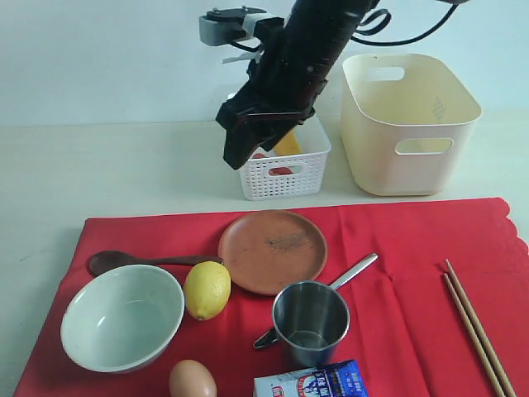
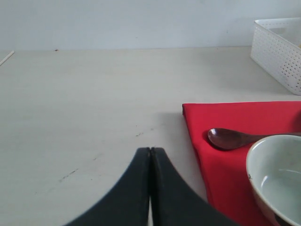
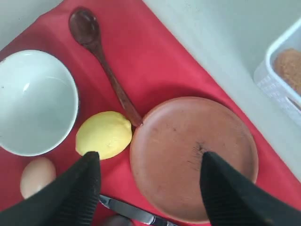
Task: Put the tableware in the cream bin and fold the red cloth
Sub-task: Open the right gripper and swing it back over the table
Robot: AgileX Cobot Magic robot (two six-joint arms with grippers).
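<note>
Right, clock read off the exterior view: the red cloth lies flat, its far edge just short of the white lattice basket and the cream bin, which stands at one o'clock from the terracotta plate. Bare table opens wide from nine to eleven o'clock. On the cloth it's crowded: the bowl is at eight, with the wooden spoon behind it. The lemon is touching the plate's rim, and the steel cup sits by the knife. The chopsticks lie alone at four, near the scalloped edge, and the egg and milk carton are at the near edge. The right gripper hangs above the plate, jaws well apart, gripping nothing. The left gripper has its fingers pressed together, empty, over bare table beside the cloth's corner.
</note>
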